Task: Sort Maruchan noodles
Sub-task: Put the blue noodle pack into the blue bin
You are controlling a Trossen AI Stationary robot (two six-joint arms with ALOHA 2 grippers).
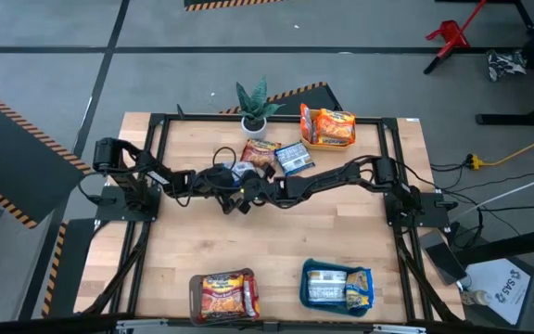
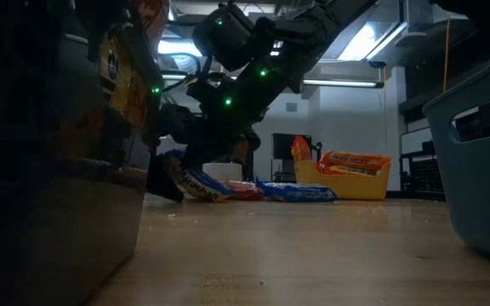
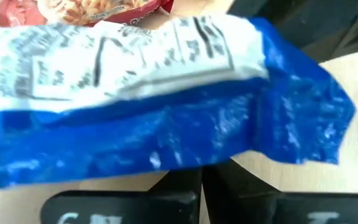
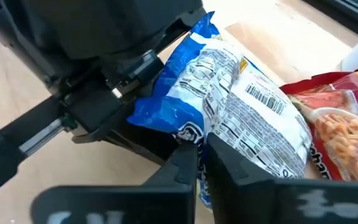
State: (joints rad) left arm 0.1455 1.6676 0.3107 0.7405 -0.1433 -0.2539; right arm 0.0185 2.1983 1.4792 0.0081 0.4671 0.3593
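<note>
A blue Maruchan noodle packet with a white panel [image 1: 239, 171] sits between both grippers at the table's middle. My left gripper [image 3: 201, 183] and my right gripper [image 4: 201, 160] are both shut on it. In the low view the blue packet [image 2: 196, 183] slants with its lower end near the wood. A red packet [image 1: 260, 153] and a second blue packet [image 1: 293, 158] lie flat on the table just beyond. More packets fill the yellow tray [image 1: 315, 141], the brown tray [image 1: 196, 295] and the teal tray [image 1: 310, 278]. My left gripper pinches the packet's blue long edge [image 3: 191, 163] between its two fingers, coming slanted down from the table's left. The white panel faces its camera. My right gripper pinches the edge below the white panel [image 4: 199, 138] between its two fingers, coming from the table's right. The left gripper's hold on the blue end [image 4: 149, 112] shows just beyond it.
A potted plant [image 1: 253, 107] stands at the far edge, left of the yellow tray. The brown and teal trays sit at the near edge. Bare wood lies between them and the arms. A black frame [image 1: 156, 158] runs around the table.
</note>
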